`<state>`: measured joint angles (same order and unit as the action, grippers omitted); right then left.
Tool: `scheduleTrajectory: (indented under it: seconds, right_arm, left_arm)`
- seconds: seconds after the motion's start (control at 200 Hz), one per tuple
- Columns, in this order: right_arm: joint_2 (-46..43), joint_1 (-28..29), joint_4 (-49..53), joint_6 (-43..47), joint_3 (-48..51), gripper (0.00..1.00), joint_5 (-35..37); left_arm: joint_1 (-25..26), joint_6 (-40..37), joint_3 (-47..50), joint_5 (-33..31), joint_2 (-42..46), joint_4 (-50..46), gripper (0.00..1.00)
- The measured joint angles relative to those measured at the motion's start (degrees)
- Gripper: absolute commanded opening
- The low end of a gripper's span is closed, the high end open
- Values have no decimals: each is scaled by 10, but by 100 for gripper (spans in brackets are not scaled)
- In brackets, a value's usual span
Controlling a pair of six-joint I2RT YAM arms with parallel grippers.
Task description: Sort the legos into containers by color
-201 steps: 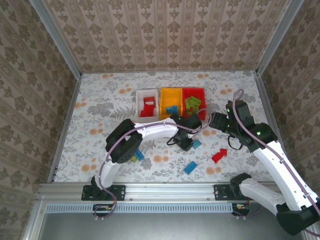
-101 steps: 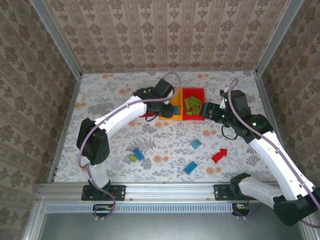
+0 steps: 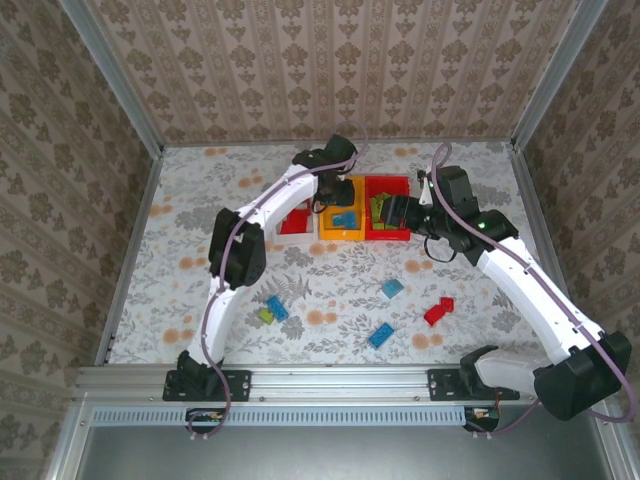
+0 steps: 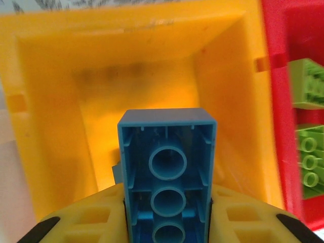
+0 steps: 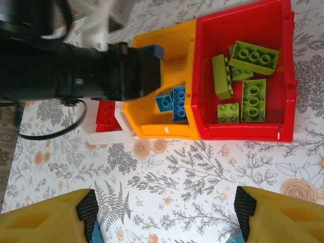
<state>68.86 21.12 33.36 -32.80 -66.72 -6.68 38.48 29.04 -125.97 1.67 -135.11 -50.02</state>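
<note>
The flower-patterned table (image 3: 190, 215) is carrying three bins in a row at 12 o'clock. These are a white rectangular plastic bin (image 5: 104, 136), a yellow-orange rectangular plastic bin (image 5: 162, 130) touching it at 3 o'clock, and a red rectangular plastic bin (image 5: 243, 132) touching that one in turn.

The left arm (image 3: 270, 200) is arching up to the row. Its left gripper (image 4: 167, 212) is clamping a blue studded plastic brick (image 4: 167, 152), underside showing, above the yellow-orange bin's hollow.

The right arm (image 3: 520, 275) is reaching in from 4 o'clock. The right gripper (image 5: 166, 210) is hanging near the red bin, fingers spread wide and holding nothing.

Lime green studded bricks (image 5: 253, 56) are lying in the red bin, two blue bricks (image 5: 174, 101) in the yellow-orange one, and a red brick (image 5: 106, 112) in the white one.

Loose on the table, well apart from the bins, are two more blue bricks (image 3: 392, 288) (image 3: 380, 336) and a red piece (image 3: 438, 311) at 5 o'clock, and a touching blue-and-green pair (image 3: 272, 311) at 7 o'clock.
</note>
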Motion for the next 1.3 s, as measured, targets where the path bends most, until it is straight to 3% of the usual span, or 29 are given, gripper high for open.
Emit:
scheduleTrajectory:
  seconds: [0.2,0.415,0.665,0.79,1.06,1.3]
  right_arm:
    - [0,-6,-2,0,0,75,-7]
    - [0,-11,-2,0,0,76,-14]
    - [-1,-13,1,0,0,76,-13]
    - [-11,-13,25,-4,0,75,7]
    - [-21,-13,119,-76,2,70,66]
    - [-21,-13,183,-142,16,68,101]
  left_arm:
    - [0,16,-12,0,-25,-8,38]
    - [0,33,-18,2,-30,-8,59]
    - [1,36,-30,5,-30,-12,61]
    - [5,37,-24,5,-21,-10,68]
    - [30,41,107,8,132,26,74]
    - [36,4,291,56,304,101,75]
